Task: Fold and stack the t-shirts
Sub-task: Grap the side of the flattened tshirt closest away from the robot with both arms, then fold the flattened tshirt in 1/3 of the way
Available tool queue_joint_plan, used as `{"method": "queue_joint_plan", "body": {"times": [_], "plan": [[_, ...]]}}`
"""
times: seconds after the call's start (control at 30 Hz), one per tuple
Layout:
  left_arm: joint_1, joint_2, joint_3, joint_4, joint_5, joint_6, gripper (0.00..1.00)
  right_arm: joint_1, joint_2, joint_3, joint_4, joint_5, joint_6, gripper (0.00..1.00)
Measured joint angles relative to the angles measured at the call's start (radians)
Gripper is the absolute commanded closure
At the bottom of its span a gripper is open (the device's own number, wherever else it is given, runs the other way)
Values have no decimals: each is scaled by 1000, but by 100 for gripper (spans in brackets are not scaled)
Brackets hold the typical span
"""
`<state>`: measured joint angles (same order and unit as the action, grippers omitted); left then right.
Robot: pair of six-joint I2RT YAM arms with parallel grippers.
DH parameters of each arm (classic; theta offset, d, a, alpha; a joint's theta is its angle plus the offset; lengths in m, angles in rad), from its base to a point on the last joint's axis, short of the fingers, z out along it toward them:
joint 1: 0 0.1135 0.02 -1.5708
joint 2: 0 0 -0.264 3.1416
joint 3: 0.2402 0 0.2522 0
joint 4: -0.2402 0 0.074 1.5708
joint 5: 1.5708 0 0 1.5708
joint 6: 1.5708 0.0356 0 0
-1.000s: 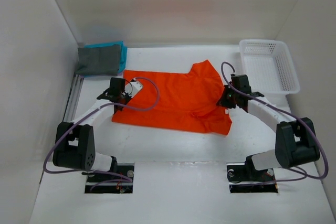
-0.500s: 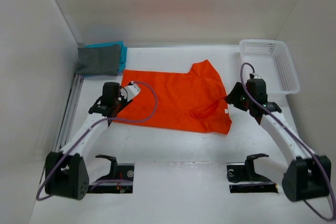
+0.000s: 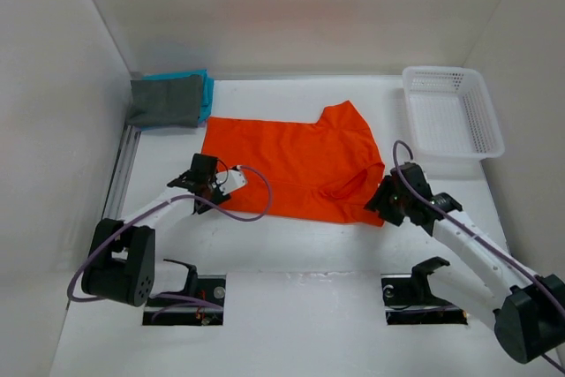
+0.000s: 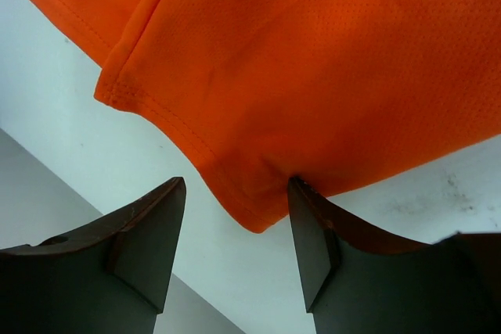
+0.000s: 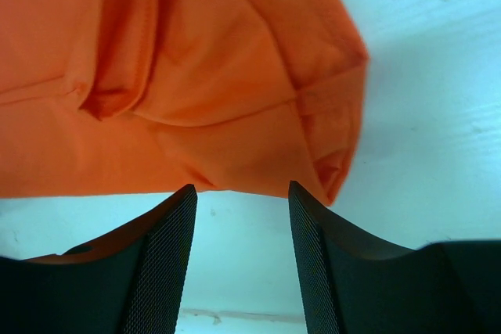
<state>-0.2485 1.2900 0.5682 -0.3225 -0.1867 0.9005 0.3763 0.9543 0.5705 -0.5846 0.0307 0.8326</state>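
Left gripper [image 4: 235, 189]: jaws spread, low over the table. The near-left corner of the orange shirt [image 3: 291, 161] lies between the fingertips and is not pinched.

Right gripper [image 5: 240, 193]: jaws spread, holding nothing. The shirt's near hem lies just ahead of the fingertips, and its near-right corner is a little to one side.

The orange shirt lies spread across the middle of the table. One sleeve juts toward the far side, and layers are creased and overlapped at its right end.

At the far-left corner, the grey shirt [image 3: 163, 101] lies folded on the teal shirt [image 3: 207, 84]. The basket [image 3: 455, 116] stands at the far right, well apart from all the cloth.

Step in hand, as judged: folding the orange shirt, with both grippers placed to take the near edge.

Next move, as judged:
1. Advance each gripper so the hem sits fully between its fingers.
2. Close both on the near corners.
3. Lift and carry the edge toward the far hem, keeping the arms level and in step so the cloth does not skew.
4. Stacking on the grey shirt comes later.
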Motion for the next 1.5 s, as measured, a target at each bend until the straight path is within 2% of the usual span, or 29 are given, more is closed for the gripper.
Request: {"method": "queue_joint_plan", "body": {"times": [0.1, 0.23, 0.5, 0.83, 0.9, 1.0, 1.07, 1.27, 1.5], "plan": [[-4, 14, 0, 40, -8, 3, 50, -4, -54, -55, -5, 27, 72, 45], [-3, 51, 0, 85, -16, 11, 66, -16, -88, -135, -16, 51, 148, 45], [-13, 100, 1, 147, -30, 16, 86, -21, -128, -180, -17, 66, 241, 45], [-21, 52, -31, 130, -26, 17, 93, 5, -79, -183, 18, 55, 315, 50], [-15, 29, -33, 108, -23, 17, 93, 25, -55, -188, 39, 51, 335, 59], [-5, 7, -35, 93, -22, 18, 94, 54, -27, -188, 56, 50, 349, 85], [3, -7, -45, 87, -21, 20, 95, 59, -16, -188, 60, 51, 358, 96], [24, -117, -81, -6, -18, 38, 97, 64, -76, -188, 43, 60, 369, 100], [38, -290, -85, -227, -16, 82, 93, 127, -232, -186, -114, 104, 386, 100]]}}
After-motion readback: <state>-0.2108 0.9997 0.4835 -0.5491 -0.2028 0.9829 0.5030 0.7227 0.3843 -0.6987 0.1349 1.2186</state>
